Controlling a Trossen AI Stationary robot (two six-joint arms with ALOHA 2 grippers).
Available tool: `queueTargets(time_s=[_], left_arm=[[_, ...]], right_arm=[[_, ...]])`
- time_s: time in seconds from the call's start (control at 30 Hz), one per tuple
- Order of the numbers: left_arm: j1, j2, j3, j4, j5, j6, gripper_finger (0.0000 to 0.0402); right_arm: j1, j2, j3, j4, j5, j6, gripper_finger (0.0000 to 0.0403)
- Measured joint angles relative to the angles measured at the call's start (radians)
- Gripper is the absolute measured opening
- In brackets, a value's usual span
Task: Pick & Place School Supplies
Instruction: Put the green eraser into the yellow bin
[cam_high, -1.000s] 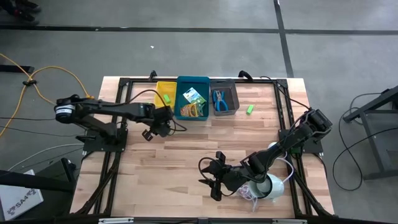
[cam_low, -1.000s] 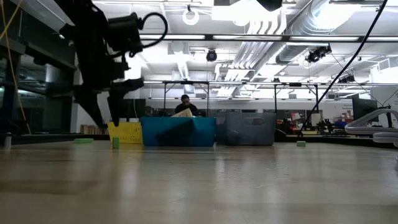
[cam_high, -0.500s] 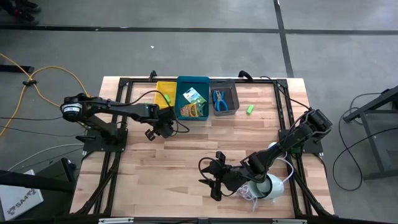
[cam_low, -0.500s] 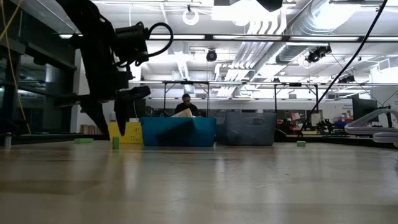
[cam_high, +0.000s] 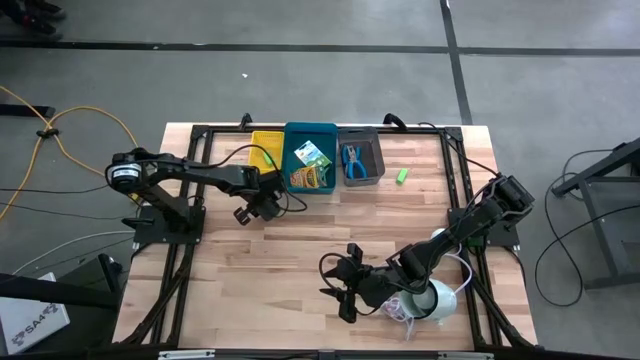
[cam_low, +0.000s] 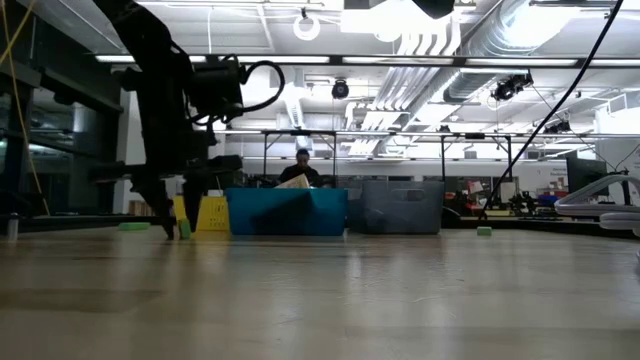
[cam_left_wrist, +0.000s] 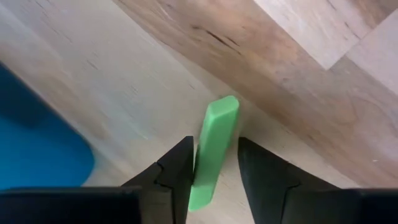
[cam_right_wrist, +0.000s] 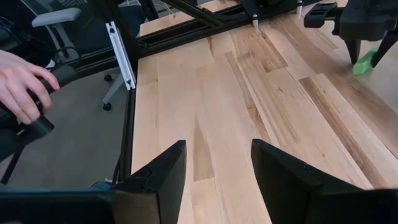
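A small bright green piece (cam_left_wrist: 215, 140) stands on its narrow side on the wooden table just in front of the yellow bin (cam_high: 262, 142). My left gripper (cam_left_wrist: 214, 180) points down over the piece, open, one finger on each side of its near end; it also shows in the low view (cam_low: 180, 215). In the high view my left gripper (cam_high: 258, 207) hides the piece. My right gripper (cam_high: 345, 285) hangs open over the table's near middle with nothing between its fingers (cam_right_wrist: 214, 168). Another green piece (cam_high: 401, 176) lies to the right of the grey bin (cam_high: 376, 160). My left gripper's fingers straddle the green piece's near end (cam_left_wrist: 200, 186) from above, lying across it. One finger (cam_left_wrist: 177, 177) stands right at the piece's side, and a gap shows at the other. I cannot tell whether it touches. The piece stands on its narrow side on the table.
The blue bin (cam_high: 292, 135) holds two crayon boxes (cam_high: 312, 165), and the grey bin holds blue pliers (cam_high: 353, 163). A round white device (cam_high: 437, 298) with a coiled cord lies at the near right. A person's hand (cam_right_wrist: 22, 81) shows beyond the table's edge. Bare wood fills the middle.
My left gripper has sunk toward the table and shifted a little toward the right edge, coming down around the green piece in front of the yellow bin. The piece has stayed where it was.
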Motion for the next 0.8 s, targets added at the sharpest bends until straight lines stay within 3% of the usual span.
queueTargets(time_s=[0.33, 0.8], left_arm=[[-0.001, -0.006, -0.003, 0.005, 0.000, -0.002, 0.0054], [-0.035, -0.006, -0.003, 0.013, -0.014, -0.113, 0.0048]], right_arm=[[0.000, 0.000, 0.000, 0.000, -0.001, 0.000, 0.0173], [0.000, 0.000, 0.000, -0.001, -0.001, 0.000, 0.0173]])
